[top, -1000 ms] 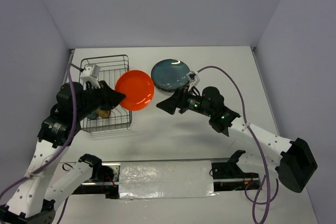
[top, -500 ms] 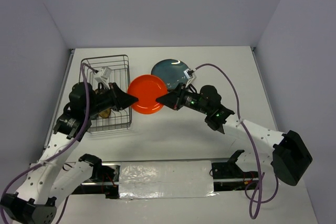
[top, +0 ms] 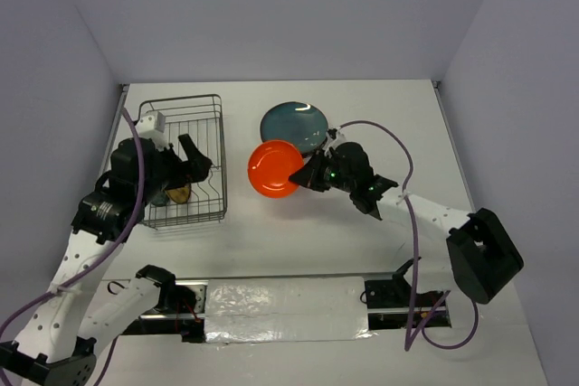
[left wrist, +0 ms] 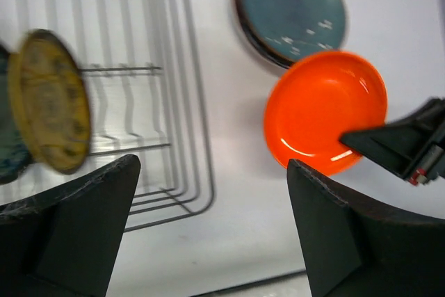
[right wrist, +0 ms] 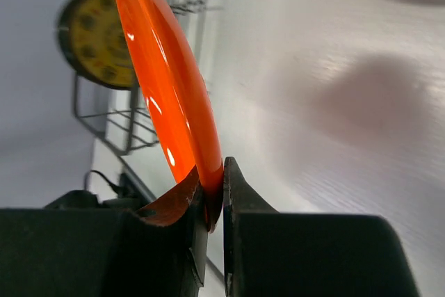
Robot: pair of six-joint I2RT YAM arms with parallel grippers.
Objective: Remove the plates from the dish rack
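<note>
Orange plate [top: 276, 169], seen from above: your right claw [top: 308, 174] pinches its right rim and holds it over the white table [top: 362, 241], between the rack [top: 220, 146] and the right arm. Its far edge overlaps the near edge of the teal plate [top: 294, 126], which lies flat on the table. Whether the two touch, you cannot tell. Your left claw [top: 198, 160] hangs spread wide over the rack, gripping nothing. A yellow plate [top: 178, 193] stands on edge at the rack's near end, partly hidden by the left arm.

Left wrist view: your black fingers [left wrist: 76, 220] fill the bottom corners, far apart, with nothing between them. The orange plate [left wrist: 323, 113] shows its glossy inside, with the right claw [left wrist: 348, 141] clamped on its lower right rim. The teal plate [left wrist: 292, 8] lies just beyond it. In the rack [left wrist: 197, 123], the yellow plate [left wrist: 50, 99] stands upright at the left.

Right wrist view: the orange plate [right wrist: 163, 81] appears edge-on, its rim squeezed in the right claw [right wrist: 212, 172]. Behind it, blurred, are the yellow plate [right wrist: 97, 39] and the rack [right wrist: 125, 137] wires.
</note>
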